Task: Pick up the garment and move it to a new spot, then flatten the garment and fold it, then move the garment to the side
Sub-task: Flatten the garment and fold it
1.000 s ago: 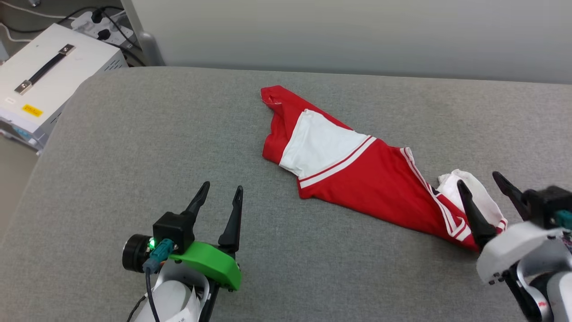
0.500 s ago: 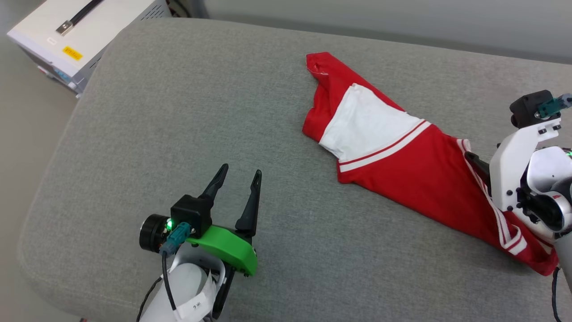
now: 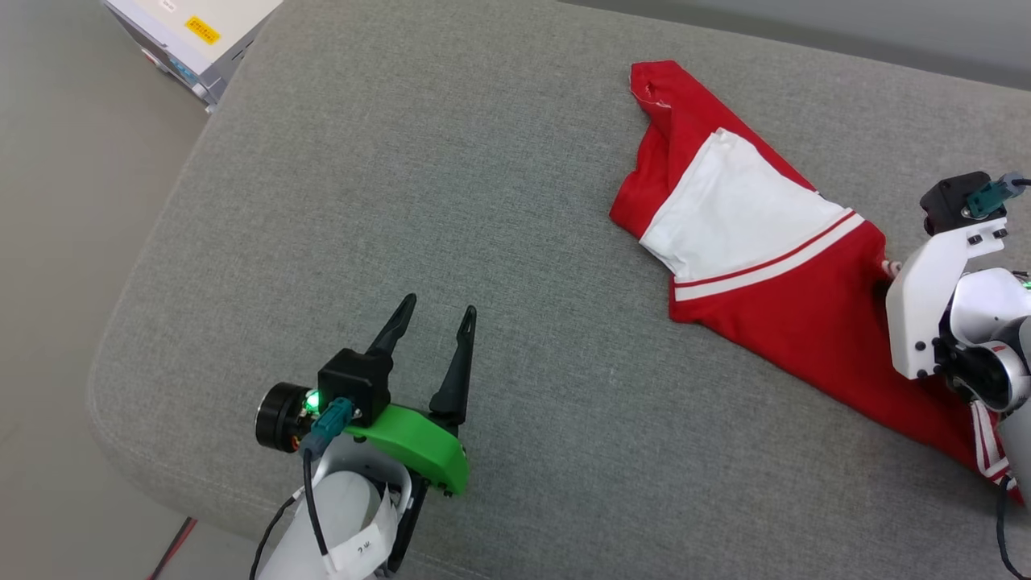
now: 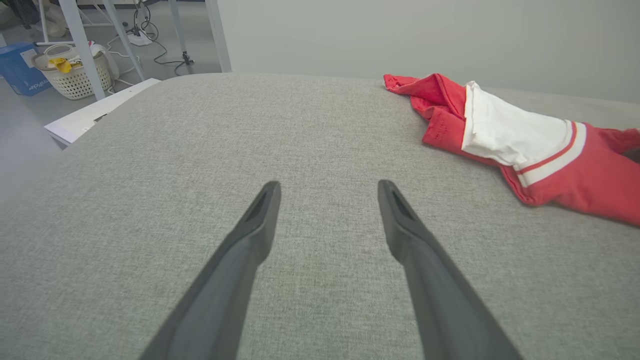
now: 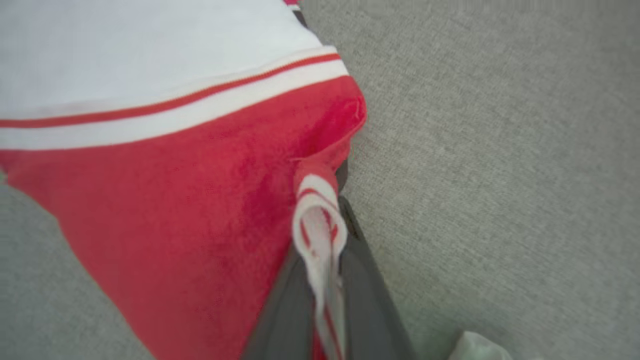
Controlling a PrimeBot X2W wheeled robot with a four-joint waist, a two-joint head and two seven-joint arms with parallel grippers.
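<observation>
- left gripper (image 3: 440, 304): jaws wide, nothing between them; hovers over bare grey cushion (image 3: 403, 161), fingers pointing toward its far edge.
- right gripper (image 5: 320, 200): jaws narrow, pinched on a fold of the garment's striped trim (image 5: 318, 220); the trim runs down between the 2 fingers.
- garment (image 3: 805, 322): red, lying crumpled on the cushion; ahead and to the right of the left gripper, well apart from it; its near end is at the right gripper and stretches away from the fingertips.
- sleeve (image 3: 737, 209): white, with 1 red stripe along its hem; lies on top of the red cloth, beyond the right gripper's fingertips.
- box (image 3: 189, 32): white with a yellow label, off the cushion, far ahead and left of the left gripper.
- basket (image 4: 75, 75): pale, on the floor, far ahead and left of the left gripper.
</observation>
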